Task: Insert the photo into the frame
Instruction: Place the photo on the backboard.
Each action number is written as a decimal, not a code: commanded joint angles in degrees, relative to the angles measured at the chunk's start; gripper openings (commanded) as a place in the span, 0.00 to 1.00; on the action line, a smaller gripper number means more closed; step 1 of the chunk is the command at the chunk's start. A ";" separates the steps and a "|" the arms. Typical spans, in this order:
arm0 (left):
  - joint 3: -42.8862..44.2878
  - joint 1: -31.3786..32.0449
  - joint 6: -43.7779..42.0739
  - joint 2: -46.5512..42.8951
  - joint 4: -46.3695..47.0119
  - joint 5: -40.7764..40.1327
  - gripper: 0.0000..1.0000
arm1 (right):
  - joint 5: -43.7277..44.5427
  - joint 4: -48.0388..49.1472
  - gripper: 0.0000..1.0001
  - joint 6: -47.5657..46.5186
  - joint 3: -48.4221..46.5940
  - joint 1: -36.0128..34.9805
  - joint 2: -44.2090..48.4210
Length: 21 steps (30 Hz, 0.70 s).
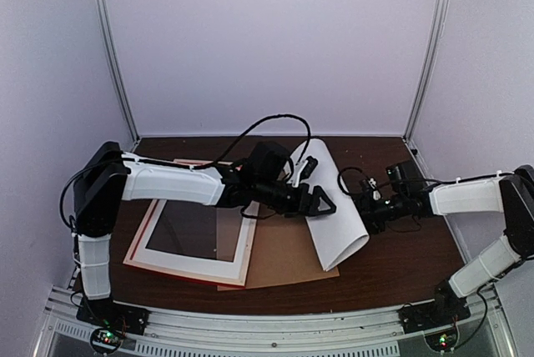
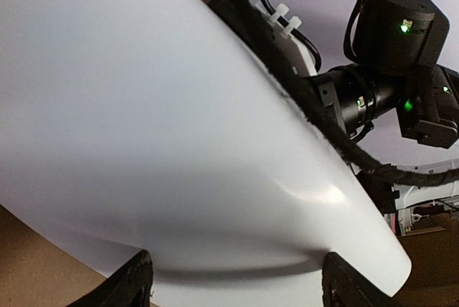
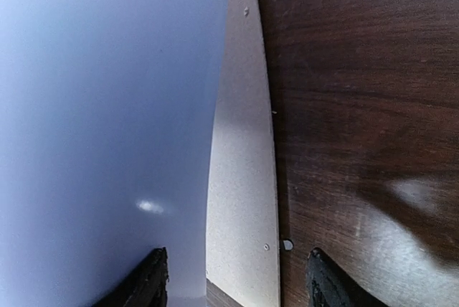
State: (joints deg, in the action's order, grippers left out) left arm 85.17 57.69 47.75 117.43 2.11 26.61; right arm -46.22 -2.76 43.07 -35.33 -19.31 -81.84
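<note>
The large photo print (image 1: 344, 233), white back outward, stood bowed over the plain brown backing board (image 1: 284, 258), just right of the thin red rectangular frame (image 1: 188, 269). We saw the left gripper (image 1: 324, 203) and right gripper (image 1: 367, 209) both spread wide, clamping nothing, so we feared it might spring away or crease under a push.

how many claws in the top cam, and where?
2. Left claw reaches over the middle of the curled photo; right claw sits at the photo's right edge. The left is in plain view; the right's fingertips are hidden behind the photo.
</note>
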 commanded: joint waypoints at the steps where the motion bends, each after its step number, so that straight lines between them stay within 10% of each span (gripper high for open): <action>1: -6.51 -0.42 -2.52 -7.44 -3.84 -8.08 0.82 | 2.63 2.22 0.65 0.66 -2.91 -3.51 -2.61; 21: -24.08 -1.91 -1.61 -21.55 -17.67 -21.45 0.86 | 15.30 -6.12 0.63 -1.89 -10.81 -13.84 -8.68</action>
State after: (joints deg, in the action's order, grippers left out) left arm 62.89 56.86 46.17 98.83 -15.05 7.29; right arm -36.53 -4.29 43.31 -44.03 -32.01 -91.18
